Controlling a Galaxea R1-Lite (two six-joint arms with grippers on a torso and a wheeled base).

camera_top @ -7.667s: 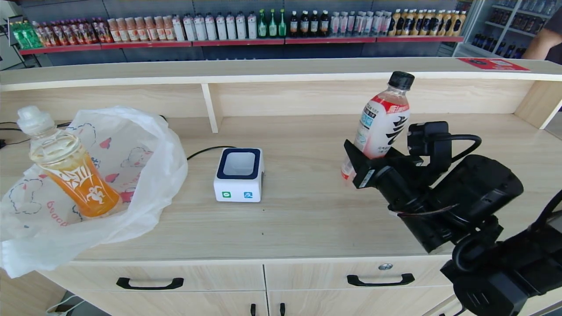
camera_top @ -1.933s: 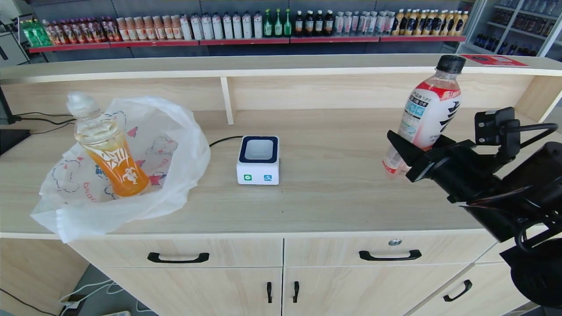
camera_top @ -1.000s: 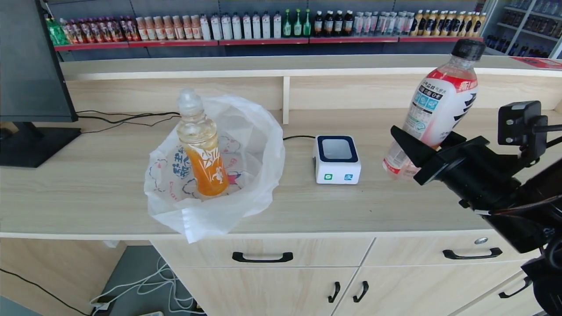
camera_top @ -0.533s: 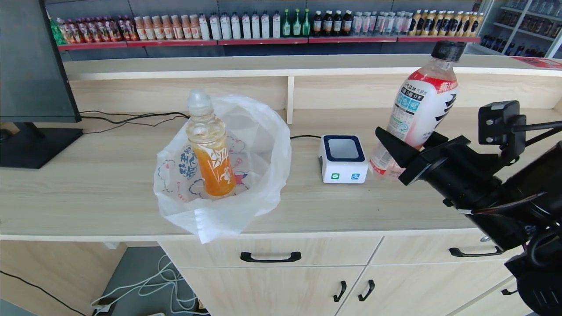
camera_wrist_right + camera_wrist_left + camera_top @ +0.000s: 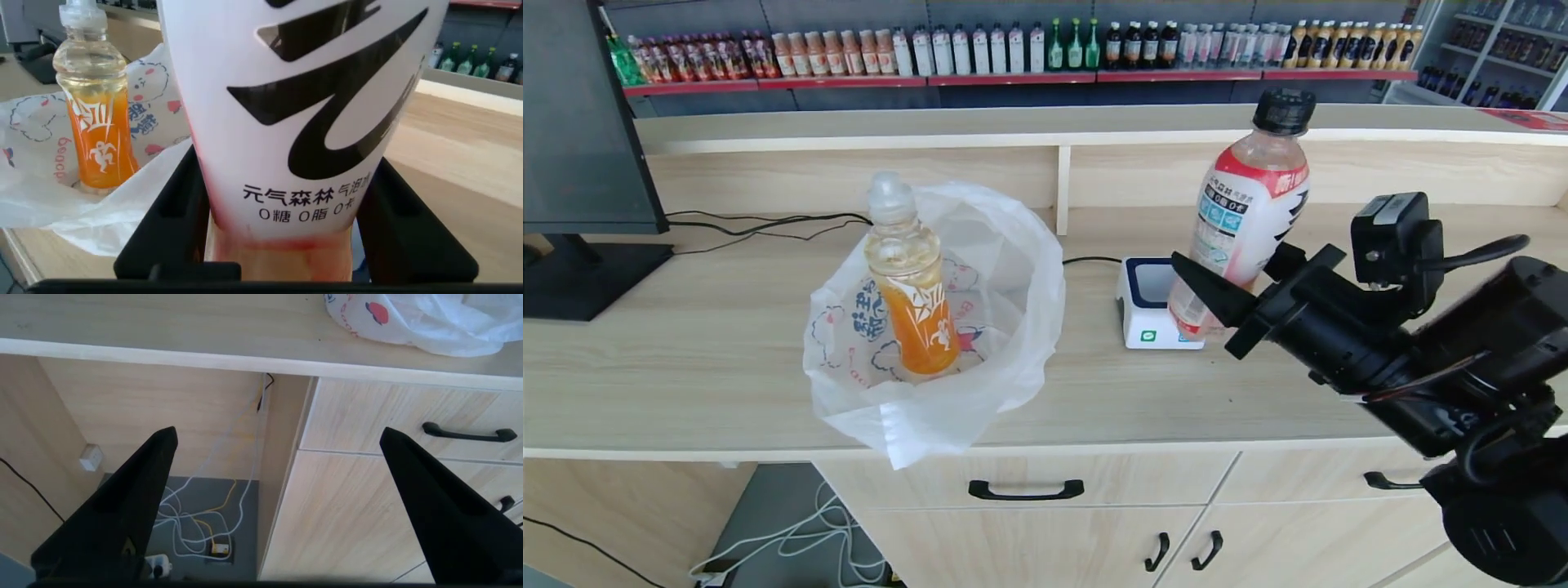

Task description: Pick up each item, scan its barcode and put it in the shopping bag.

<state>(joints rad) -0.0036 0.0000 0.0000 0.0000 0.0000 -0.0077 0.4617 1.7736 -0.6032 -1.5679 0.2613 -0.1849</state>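
Head view: right gripper (image 5: pixel 1232 273), clamped on pink bottle (image 5: pixel 1250 204), had shifted left to scanner (image 5: pixel 1145 317); scan likely next.

Scanner (image 5: pixel 1145 304): right half hidden behind the pink bottle (image 5: pixel 1245 212) and the right gripper (image 5: pixel 1254 265). Monitor (image 5: pixel 580 122): cut off by the upper left frame edge. Orange bottle (image 5: pixel 915 302): base in plain view on the open bag (image 5: pixel 1013 343). Shelf bottles (image 5: pixel 1013 45): labels too small to read.
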